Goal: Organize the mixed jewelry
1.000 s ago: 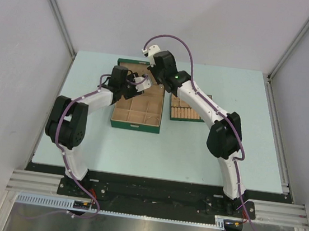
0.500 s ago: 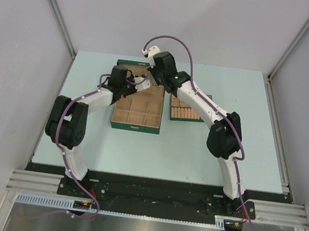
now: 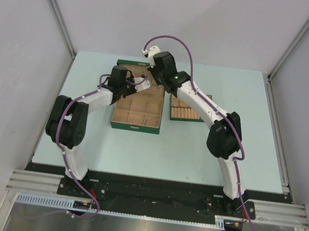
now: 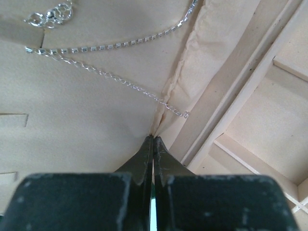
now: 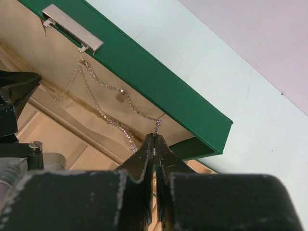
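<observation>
Little has moved; left hand [image 4: 153,138] has just closed and right hand [image 5: 154,137] stays pinched shut at the chain necklace [image 4: 115,82]; its arranging seems unfinished.

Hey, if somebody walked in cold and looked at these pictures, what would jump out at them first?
Both arms reach over the far end of the green box, meeting almost tip to tip. Up close, a thin chain necklace lies strung across the box's tan interior just beyond the shut left claw. The shut right claw sits right at one chain end, beside the green wall.
</observation>
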You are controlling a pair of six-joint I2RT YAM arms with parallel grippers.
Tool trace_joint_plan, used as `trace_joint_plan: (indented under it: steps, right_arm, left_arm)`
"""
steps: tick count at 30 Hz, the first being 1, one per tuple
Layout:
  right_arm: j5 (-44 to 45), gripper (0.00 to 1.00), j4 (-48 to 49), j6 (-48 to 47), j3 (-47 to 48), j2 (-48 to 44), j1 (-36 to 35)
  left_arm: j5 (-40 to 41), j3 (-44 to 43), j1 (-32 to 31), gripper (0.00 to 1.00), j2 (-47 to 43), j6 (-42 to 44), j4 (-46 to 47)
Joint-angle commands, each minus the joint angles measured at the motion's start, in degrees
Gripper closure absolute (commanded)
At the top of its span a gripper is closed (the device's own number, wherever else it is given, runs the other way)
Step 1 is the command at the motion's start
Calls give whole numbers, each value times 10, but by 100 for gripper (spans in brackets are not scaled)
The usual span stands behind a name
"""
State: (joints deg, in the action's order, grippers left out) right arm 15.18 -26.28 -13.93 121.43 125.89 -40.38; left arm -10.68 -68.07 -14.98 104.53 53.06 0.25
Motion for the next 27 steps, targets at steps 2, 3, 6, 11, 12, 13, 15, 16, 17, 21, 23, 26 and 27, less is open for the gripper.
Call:
trace_joint_plan:
  steps: [2, 3, 6, 11, 12, 13, 15, 16, 17, 21, 23, 26, 27]
  right_arm:
    - [1, 100, -5, 5, 42, -35, -6]
    - [0, 100, -5, 5, 48, -34, -7]
    - [1, 100, -7, 7, 57, -35, -11]
    - [0, 100, -10, 8, 69, -34, -16]
    - [-1, 100, -9, 8, 70, -34, -16]
    - [-2, 100, -9, 8, 70, -33, -18]
    - [-2, 100, -8, 8, 69, -30, -20]
    - [-2, 100, -7, 8, 70, -29, -20]
    - [-2, 100, -6, 8, 69, -28, -21]
    - [-2, 100, -3, 7, 67, -23, -22]
    - [-2, 100, 0, 6, 69, -21, -22]
    - [-1, 100, 2, 5, 72, -18, -22]
    - [-1, 100, 3, 5, 73, -17, -23]
  left_arm:
    - [-22, 5, -2, 100, -4, -4, -24]
    - [-23, 5, -2, 100, -6, -5, -24]
    - [-24, 6, -3, 100, -13, -8, -26]
    - [-29, 11, -7, 100, -24, -11, -32]
    - [-30, 12, -7, 100, -25, -11, -33]
    - [-31, 14, -8, 100, -28, -12, -30]
    - [-32, 21, -9, 100, -31, -12, -28]
    - [-35, 22, -9, 100, -34, -13, -26]
    - [-36, 26, -10, 100, -35, -14, -25]
    - [-44, 35, -10, 100, -45, -16, -24]
    - [-48, 39, -10, 100, -51, -13, -25]
    - [-51, 43, -10, 100, -57, -10, -27]
    - [-53, 44, -10, 100, -58, -10, -28]
